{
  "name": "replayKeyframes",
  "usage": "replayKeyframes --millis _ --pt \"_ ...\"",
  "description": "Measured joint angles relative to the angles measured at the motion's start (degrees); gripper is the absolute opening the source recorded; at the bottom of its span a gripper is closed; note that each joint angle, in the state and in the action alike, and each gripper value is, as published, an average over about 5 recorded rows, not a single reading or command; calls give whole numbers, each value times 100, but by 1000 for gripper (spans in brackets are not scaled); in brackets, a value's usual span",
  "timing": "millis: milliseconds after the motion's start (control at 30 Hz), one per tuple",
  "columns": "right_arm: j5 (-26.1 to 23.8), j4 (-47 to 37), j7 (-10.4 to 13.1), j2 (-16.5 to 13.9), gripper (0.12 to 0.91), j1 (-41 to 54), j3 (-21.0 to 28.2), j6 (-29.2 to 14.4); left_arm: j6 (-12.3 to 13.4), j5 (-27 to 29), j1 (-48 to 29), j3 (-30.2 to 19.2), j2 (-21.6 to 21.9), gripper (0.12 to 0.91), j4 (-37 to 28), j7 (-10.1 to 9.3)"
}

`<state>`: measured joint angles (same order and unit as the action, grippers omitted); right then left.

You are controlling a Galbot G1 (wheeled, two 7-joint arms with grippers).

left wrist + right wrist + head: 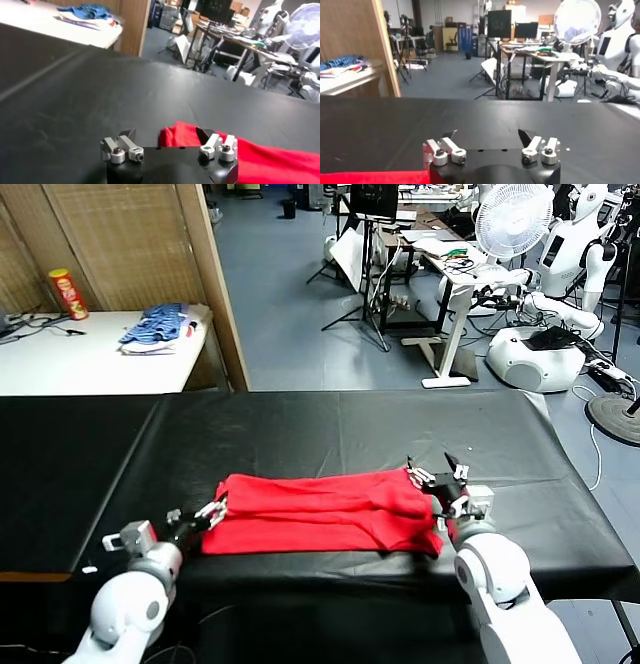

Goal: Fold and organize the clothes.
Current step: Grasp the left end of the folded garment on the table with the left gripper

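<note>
The red T-shirt lies folded into a long band on the black table, near its front edge; no print or tag shows. My left gripper is open at the shirt's left end, just off the cloth. In the left wrist view my left gripper has its jaws spread wide, with the shirt's corner between them. My right gripper is open above the shirt's right end. In the right wrist view my right gripper is empty over bare table, with a red strip of shirt at the frame edge.
A white side table at the back left holds a blue-and-white pile of clothes and a red can. A wooden screen stands beside it. Desks, a fan and other robots stand behind.
</note>
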<state>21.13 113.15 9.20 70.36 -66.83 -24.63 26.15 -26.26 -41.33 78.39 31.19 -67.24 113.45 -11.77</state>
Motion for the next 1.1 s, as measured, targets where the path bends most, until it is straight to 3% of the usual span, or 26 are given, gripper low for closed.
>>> replayKeyframes --millis 167,267,600,667,800,933,1100 --pt "0 105 0 4 798 -13 1 10 22 150 167 -22 -145 796 1 46" --pt "0 122 0 4 798 -13 -4 13 28 159 194 -33 -222 737 -42 56" --pt "-15 168 0 2 798 -63 -101 12 17 264 118 -173 -422 226 -198 154" --pt "-21 176 5 13 798 -75 -132 13 13 392 98 -194 -427 162 -195 154" --pt "-29 217 22 44 798 -116 -196 65 136 983 66 -215 -378 158 -187 180" --pt "-35 255 31 57 798 -182 -266 128 305 2106 25 -123 -227 150 -252 238" --pt "-45 273 31 76 798 -259 -303 135 323 3459 63 173 221 150 -334 300"
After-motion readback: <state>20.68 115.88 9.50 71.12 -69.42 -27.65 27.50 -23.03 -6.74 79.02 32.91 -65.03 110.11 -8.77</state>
